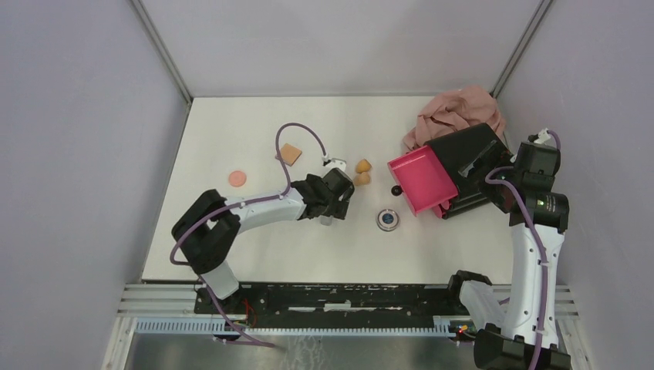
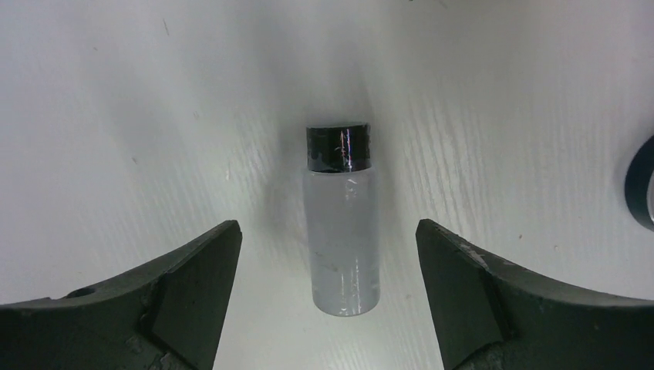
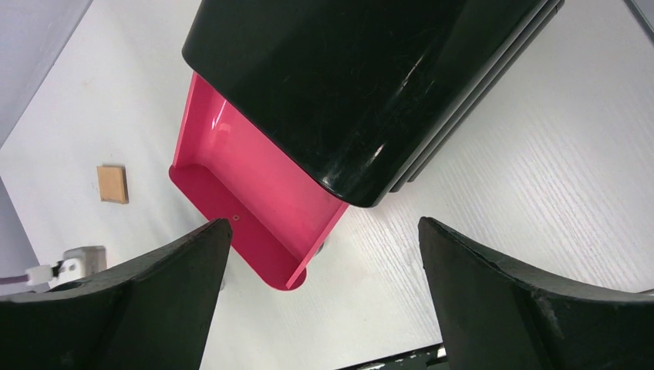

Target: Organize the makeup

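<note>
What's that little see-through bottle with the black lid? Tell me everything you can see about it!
The vial is a small clear cylinder, frosty-looking like glass or plastic, with a shiny black cap on. It seems to lie on its side on the white table. The left end effector is open around it, a finger on each side, neither touching.

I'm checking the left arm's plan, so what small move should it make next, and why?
Probably ease the left gripper down and close on the clear vial: its open fingers flank the vial's body without touching it, and the magenta drawer stands open to receive it.
</note>
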{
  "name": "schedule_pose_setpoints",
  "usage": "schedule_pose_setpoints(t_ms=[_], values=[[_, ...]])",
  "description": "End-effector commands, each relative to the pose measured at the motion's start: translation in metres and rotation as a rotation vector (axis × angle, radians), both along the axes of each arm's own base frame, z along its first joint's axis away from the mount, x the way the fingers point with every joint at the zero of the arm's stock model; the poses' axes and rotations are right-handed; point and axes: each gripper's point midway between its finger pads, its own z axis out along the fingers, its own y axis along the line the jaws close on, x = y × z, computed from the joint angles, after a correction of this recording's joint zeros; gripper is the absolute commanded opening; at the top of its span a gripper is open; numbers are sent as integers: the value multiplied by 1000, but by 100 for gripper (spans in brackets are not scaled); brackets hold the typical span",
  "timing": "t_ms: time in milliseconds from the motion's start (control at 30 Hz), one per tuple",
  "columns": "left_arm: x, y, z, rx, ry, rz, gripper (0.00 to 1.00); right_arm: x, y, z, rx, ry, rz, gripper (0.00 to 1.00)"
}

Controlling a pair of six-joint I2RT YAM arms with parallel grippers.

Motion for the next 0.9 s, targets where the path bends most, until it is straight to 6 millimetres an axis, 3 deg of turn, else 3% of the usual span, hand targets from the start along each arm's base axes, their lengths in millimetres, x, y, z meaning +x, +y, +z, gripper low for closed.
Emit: schedule_pose_setpoints(t_ms=[0,300,600,733,867], values=[[-4,-3,-21,-18,48,85,87,6,1,11,-2,-62,9,98],[-6,6,-27,22,36,104,58,6,1,14,-9,-77,14,98],[0,-3,-30,25,23,65,41,6,3,15,-1,-80,20,97],[5,-16,-6,-26,7,23,34,5,2,16,-7,-80,19,97],[10,-36,51,-146,-61,-45,30,2,2,18,-14,-81,16,97]])
